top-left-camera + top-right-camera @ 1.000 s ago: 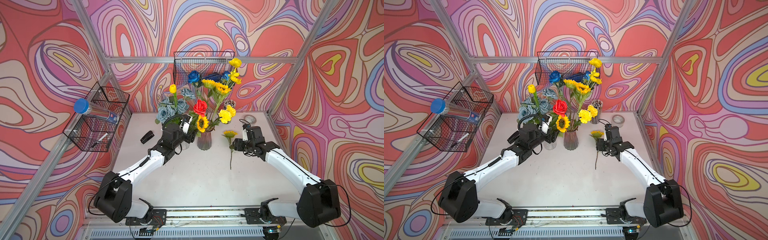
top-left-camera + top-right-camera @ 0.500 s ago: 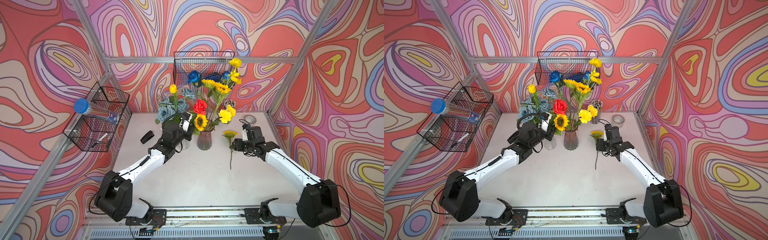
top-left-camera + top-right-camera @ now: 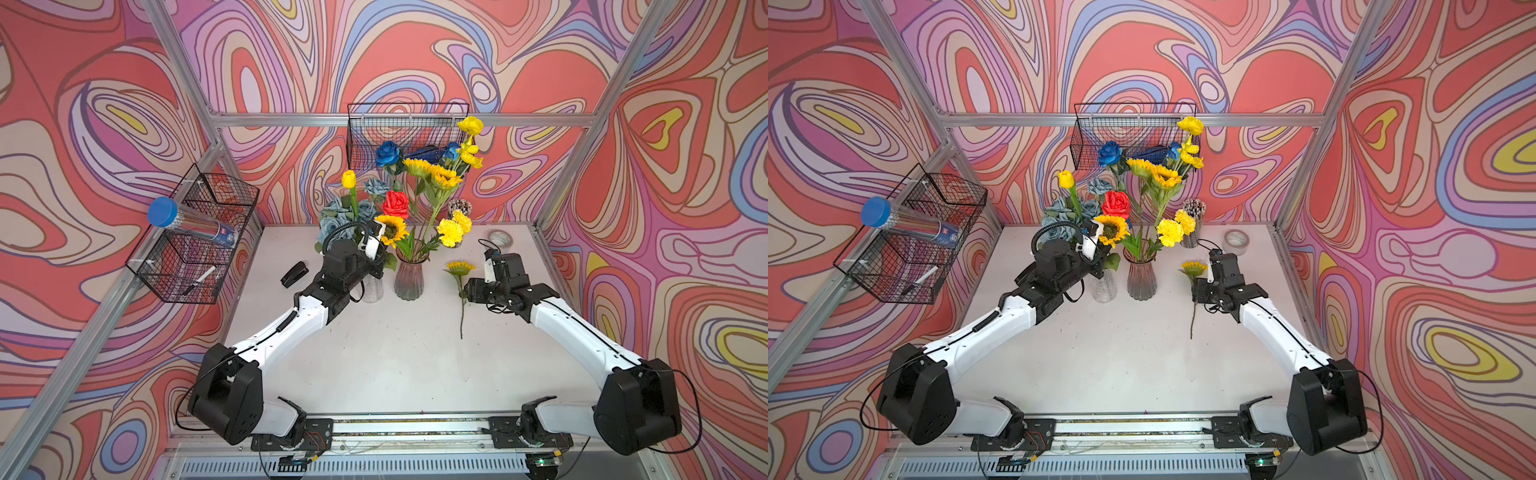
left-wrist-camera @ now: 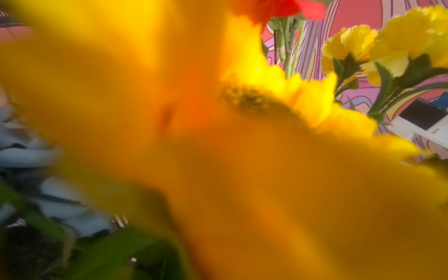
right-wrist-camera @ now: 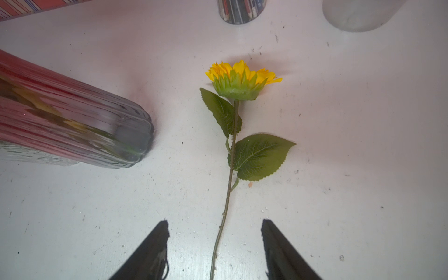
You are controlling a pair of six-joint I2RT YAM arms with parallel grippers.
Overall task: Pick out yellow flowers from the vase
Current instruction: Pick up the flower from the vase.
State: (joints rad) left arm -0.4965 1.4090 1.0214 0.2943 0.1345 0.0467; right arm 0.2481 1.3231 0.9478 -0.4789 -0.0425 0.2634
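A ribbed glass vase at the back middle holds a red rose, blue roses and yellow flowers: tall sunflowers and carnations. A low sunflower hangs just left of it. My left gripper sits right under that head, shut at its stem. In the left wrist view the blurred petals hide the jaws. Another sunflower lies flat on the table right of the vase. My right gripper hovers open over its stem, one finger on each side, not touching it.
A clear vase with dusty-blue roses and a yellow tulip stands beside the left wrist. A stapler, pencil cup and tape roll sit near the back. Wire baskets hang on the walls.
My left gripper has edged in under the low sunflower and closed from open to shut. The right arm and the lying sunflower have not moved.
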